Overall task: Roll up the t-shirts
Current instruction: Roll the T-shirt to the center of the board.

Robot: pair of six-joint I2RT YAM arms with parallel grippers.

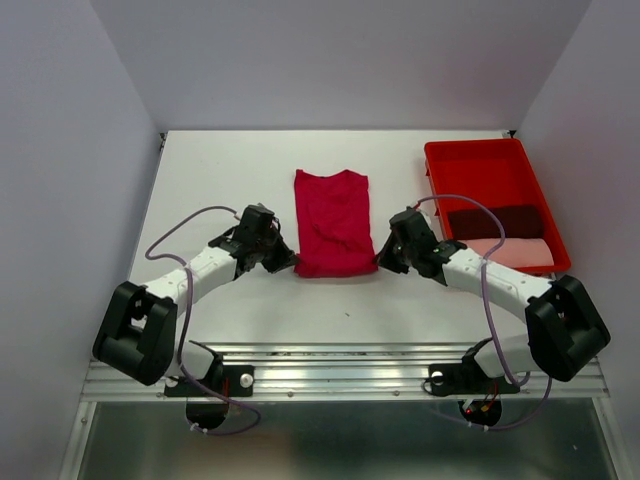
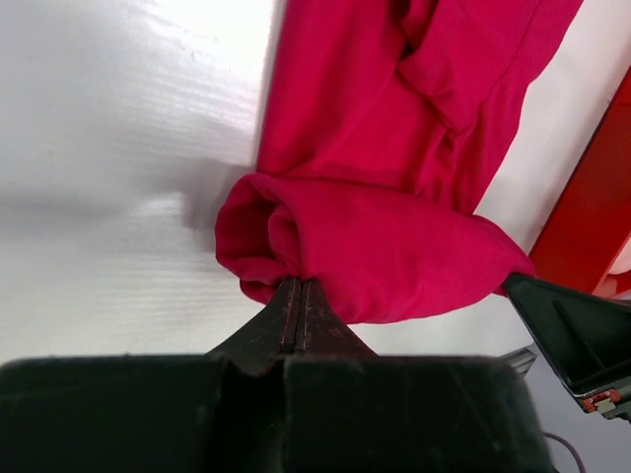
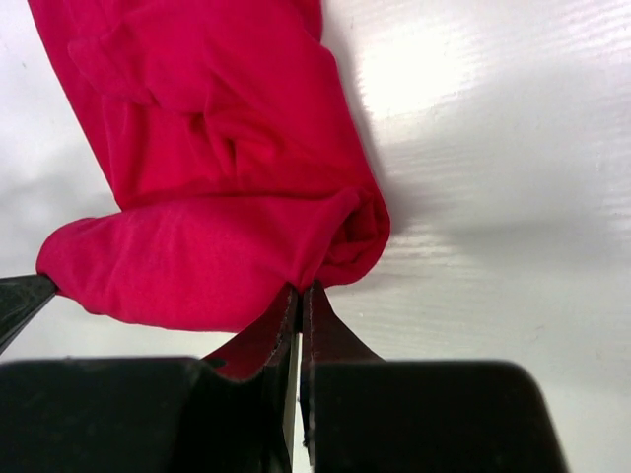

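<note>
While the shirt lies part-rolled on the counter, left end effector and right end effector pinch its roll's ends.

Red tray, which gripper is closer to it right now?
Right. The right gripper pinches the rolled edge of the crimson t-shirt at its end toward the red tray; the left gripper pinches the opposite end, farther away.
</note>
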